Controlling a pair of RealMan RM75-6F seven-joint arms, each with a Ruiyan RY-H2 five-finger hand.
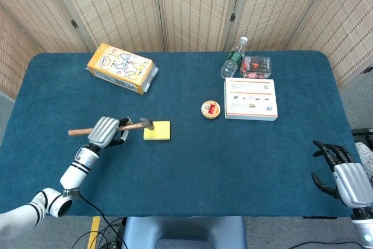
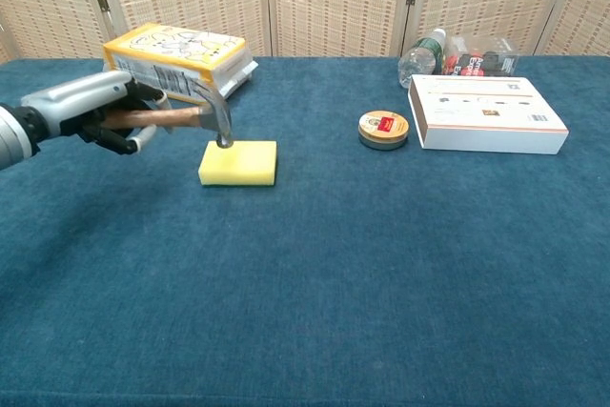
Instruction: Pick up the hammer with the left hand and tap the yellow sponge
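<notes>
My left hand (image 1: 106, 130) (image 2: 100, 113) grips the wooden handle of the hammer (image 1: 133, 125) (image 2: 181, 115) at the left of the table. The metal hammer head (image 2: 221, 121) hangs just above the left edge of the yellow sponge (image 1: 157, 130) (image 2: 238, 162), a little apart from it in the chest view. The handle's free end (image 1: 76, 132) sticks out to the left of the hand. My right hand (image 1: 344, 174) rests at the table's front right corner with its fingers apart and nothing in it; the chest view does not show it.
A yellow tissue pack (image 1: 121, 67) (image 2: 179, 61) lies behind the sponge. A round tin (image 1: 210, 109) (image 2: 383, 128), a white box (image 1: 250, 98) (image 2: 486, 113), a water bottle (image 1: 233, 58) and a small clear case (image 1: 256, 66) stand at the back right.
</notes>
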